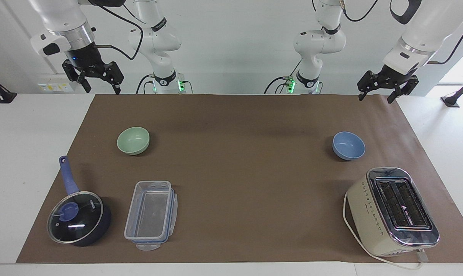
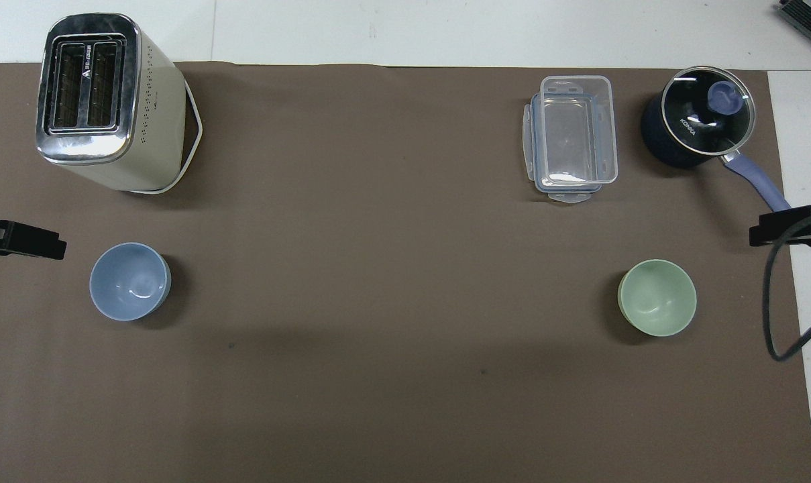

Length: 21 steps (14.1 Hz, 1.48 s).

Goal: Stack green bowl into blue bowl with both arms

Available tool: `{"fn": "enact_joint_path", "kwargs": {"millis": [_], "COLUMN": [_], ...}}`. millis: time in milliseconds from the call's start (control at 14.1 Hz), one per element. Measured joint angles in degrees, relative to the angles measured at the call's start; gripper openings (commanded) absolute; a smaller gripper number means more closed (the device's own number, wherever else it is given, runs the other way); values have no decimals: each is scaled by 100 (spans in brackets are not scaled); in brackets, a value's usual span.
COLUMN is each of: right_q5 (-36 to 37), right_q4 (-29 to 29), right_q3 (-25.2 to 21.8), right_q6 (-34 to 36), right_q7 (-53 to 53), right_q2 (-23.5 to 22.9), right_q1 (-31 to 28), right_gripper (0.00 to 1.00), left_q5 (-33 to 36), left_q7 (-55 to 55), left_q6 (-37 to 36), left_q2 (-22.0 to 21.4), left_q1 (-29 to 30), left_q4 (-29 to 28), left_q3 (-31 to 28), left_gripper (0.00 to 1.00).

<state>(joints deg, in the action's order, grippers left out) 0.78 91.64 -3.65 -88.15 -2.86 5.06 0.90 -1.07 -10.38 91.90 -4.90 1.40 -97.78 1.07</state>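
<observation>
The pale green bowl (image 1: 133,140) (image 2: 657,297) stands upright on the brown mat toward the right arm's end of the table. At the left arm's end sits the blue bowl (image 1: 348,145) (image 2: 130,281), also upright and with nothing in it. My right gripper (image 1: 102,89) hangs open in the air over the mat's edge at the robots' end, apart from the green bowl. My left gripper (image 1: 375,96) hangs open over the same edge, apart from the blue bowl. Neither gripper holds anything.
A cream and chrome toaster (image 1: 393,211) stands farther from the robots than the blue bowl. A clear plastic container (image 1: 151,214) and a dark blue lidded saucepan (image 1: 78,216) lie farther out than the green bowl. A brown mat (image 1: 246,172) covers the table.
</observation>
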Motion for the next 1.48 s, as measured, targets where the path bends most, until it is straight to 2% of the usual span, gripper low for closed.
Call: {"fn": "enact_joint_path", "kwargs": {"millis": [424, 707, 919, 990, 1202, 1343, 1485], "right_q5": [0, 0, 0, 0, 0, 0, 0], "right_q4": [14, 31, 34, 35, 36, 43, 52], "right_q3": [0, -1, -3, -3, -3, -3, -3], "right_q6": [2, 2, 2, 2, 2, 3, 4], "right_q7": [0, 0, 0, 0, 0, 0, 0], "right_q2": [1, 2, 3, 4, 4, 5, 5], "right_q1": [0, -2, -10, -11, -14, -17, -22], "right_gripper": [100, 100, 100, 100, 100, 100, 100], "left_q5": [-232, -395, -512, -541, -803, -838, -849], "left_q7": [-744, -1039, -1133, -1139, -1153, -1155, -1155], "left_q6": [1606, 2451, 3075, 3262, 3530, 3638, 3654], "left_q2": [-53, -16, 294, 417, 759, 944, 986], "left_q1": [746, 900, 994, 1012, 1020, 1024, 1044], "left_q4": [-1491, -2293, -2731, -2823, -2937, -2938, -2938], "left_q3": [-21, -28, -25, -24, -21, -21, -26], "left_gripper": [100, 100, 100, 97, 83, 57, 24]}}
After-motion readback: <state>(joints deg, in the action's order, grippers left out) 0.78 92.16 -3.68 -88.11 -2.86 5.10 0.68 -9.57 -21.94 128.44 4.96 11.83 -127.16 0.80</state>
